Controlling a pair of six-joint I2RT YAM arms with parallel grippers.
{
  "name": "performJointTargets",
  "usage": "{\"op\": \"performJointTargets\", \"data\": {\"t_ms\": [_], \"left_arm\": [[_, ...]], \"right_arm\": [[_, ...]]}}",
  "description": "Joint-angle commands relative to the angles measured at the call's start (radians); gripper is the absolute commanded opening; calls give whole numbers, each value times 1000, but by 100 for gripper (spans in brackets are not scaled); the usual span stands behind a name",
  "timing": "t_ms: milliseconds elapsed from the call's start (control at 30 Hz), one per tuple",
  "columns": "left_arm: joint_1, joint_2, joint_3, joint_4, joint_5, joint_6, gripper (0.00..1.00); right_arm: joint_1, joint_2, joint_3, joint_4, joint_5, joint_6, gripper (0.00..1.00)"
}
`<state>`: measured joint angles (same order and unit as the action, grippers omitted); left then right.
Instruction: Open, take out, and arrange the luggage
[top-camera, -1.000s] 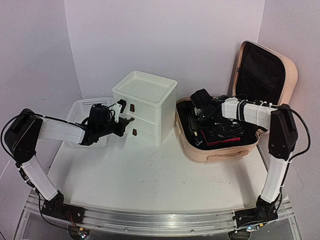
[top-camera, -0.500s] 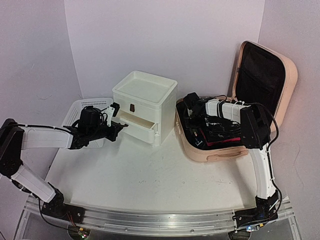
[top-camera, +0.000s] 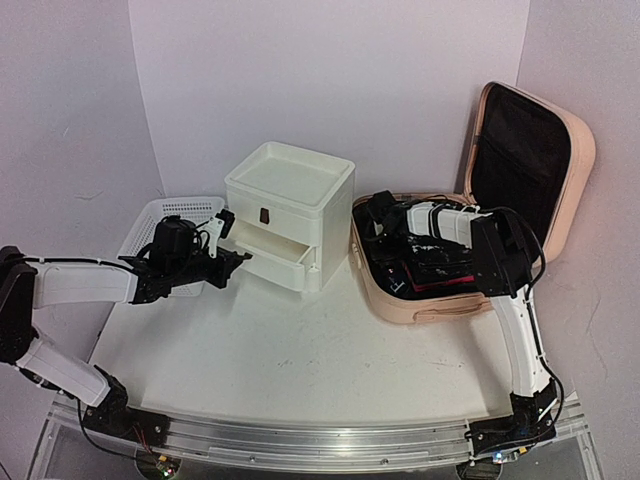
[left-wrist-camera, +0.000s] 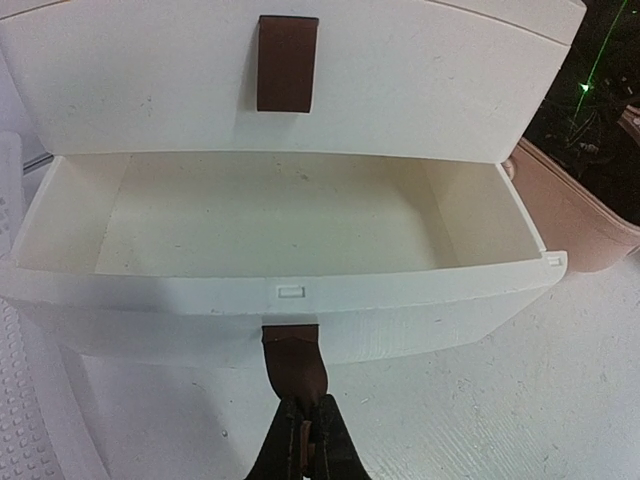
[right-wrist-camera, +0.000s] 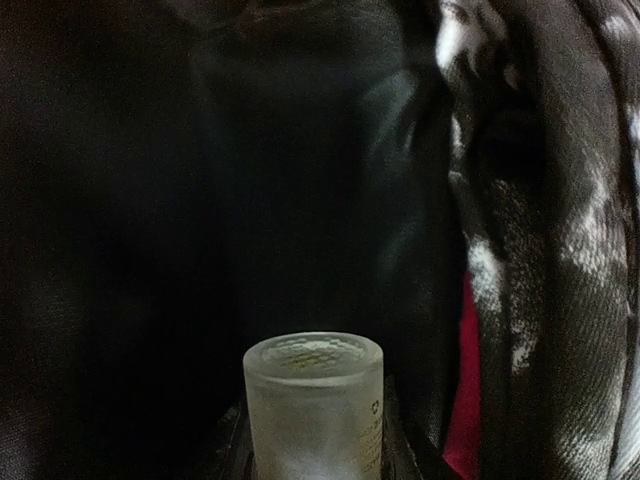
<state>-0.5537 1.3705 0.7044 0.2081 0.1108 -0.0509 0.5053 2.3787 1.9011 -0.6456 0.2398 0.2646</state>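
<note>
Drawer (left-wrist-camera: 400, 300) out further, left pincer (left-wrist-camera: 303, 415) clenched on tab (left-wrist-camera: 293, 360), peach luggage (top-camera: 440, 305) open, right pincer (top-camera: 380, 218) unclear

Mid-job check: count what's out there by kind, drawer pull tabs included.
Suitcase: 1
Drawer box: 1
Mesh basket: 1
Brown pull tabs: 2
Frosted bottle: 1
Total: 6; the clothes packed in the suitcase are too bundled to count.
</note>
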Motion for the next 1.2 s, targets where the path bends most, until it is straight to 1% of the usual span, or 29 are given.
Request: {"op": "performJointTargets", "data": {"t_ms": [0,67,167,233,367,433,467,567,633,700,867,1033,1100,1167], "left_arm": [[-3,8,30,22,28,-1,0],[-4,12,30,22,27,-1,0],[-3,16,29,23,28,-4,0],[-3,19,29,22,30,-6,0],[-3,25,28,22,35,-12,0],[-3,25,27,21,39,-14,0],[-3,25,26,20,42,-14,0],[-3,23,16,20,46,-18,0],[-3,22,10,19,48,-19,0],[-3,22,7,17,49,-19,0],[-3,9,-6,17,31,-15,0],[-3,2,-14,17,32,-12,0],[-3,-2,-16,17,32,-10,0],[-3,-5,-20,18,31,-10,0]], "right_arm": [[-4,-175,-56,36,-29,-19,20],[-3,-264,-121,85,-46,-34,15],[-4,-450,-258,200,-107,-43,15],[-2,-547,-356,300,-200,-58,16],[12,-689,-497,467,-448,-82,15],[57,-723,-524,531,-541,-125,14],[97,-725,-511,534,-549,-162,14],[213,-687,-415,525,-561,-250,14],[266,-625,-349,522,-567,-300,14],[305,-540,-228,488,-567,-331,13],[368,-356,-15,448,-560,-393,12],[406,-152,212,336,-447,-514,11],[413,-96,282,313,-385,-553,11],[416,-57,313,310,-335,-586,12]]}}
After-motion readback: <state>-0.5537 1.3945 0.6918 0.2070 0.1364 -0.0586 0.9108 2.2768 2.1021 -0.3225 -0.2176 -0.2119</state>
